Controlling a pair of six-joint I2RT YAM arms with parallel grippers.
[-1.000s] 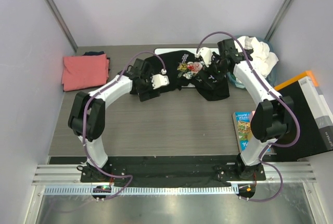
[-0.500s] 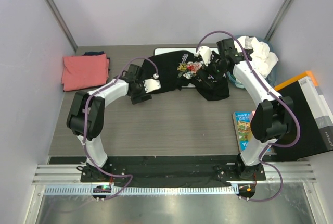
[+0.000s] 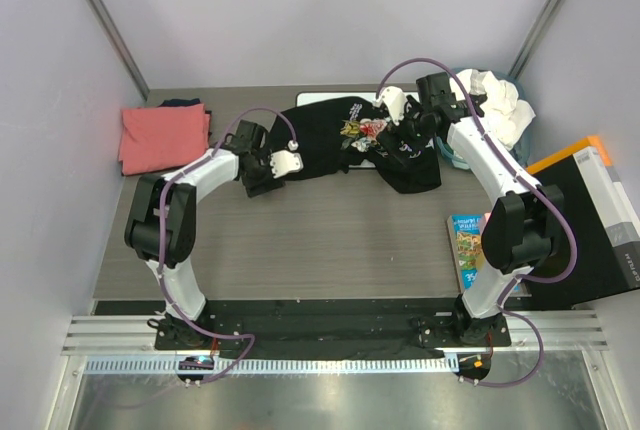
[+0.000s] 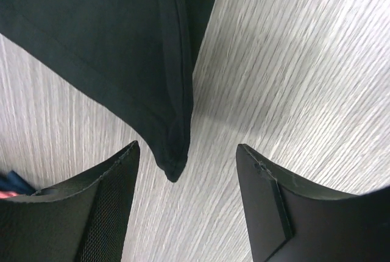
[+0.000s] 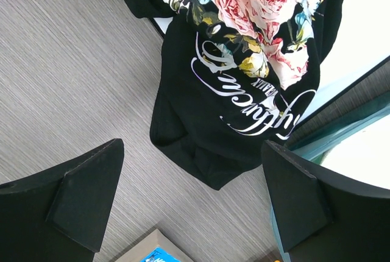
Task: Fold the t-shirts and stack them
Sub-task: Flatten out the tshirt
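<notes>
1. Top view: the left arm bends its elbow outward and angles its forearm to the right. That puts the left gripper (image 3: 265,178) at the near-left edge of the black t-shirt (image 3: 335,135), which lies spread mid-table (image 3: 330,240). The right arm stretches forward and leans left, with the right gripper (image 3: 403,142) over the shirt's printed part. A coral-pink t-shirt (image 3: 162,138) lies folded at the far left, well apart. White t-shirts (image 3: 497,102) are heaped at the far right.
2. Left wrist: the left gripper (image 4: 186,151) points down, its jaws spread. A hemmed corner of the black t-shirt (image 4: 122,42) lies between them, touching neither finger.
3. Right wrist: the right gripper (image 5: 192,146) hovers with its jaws wide apart and nothing between them. It is above the black t-shirt (image 5: 201,146), just below the rose print and white script.
</notes>
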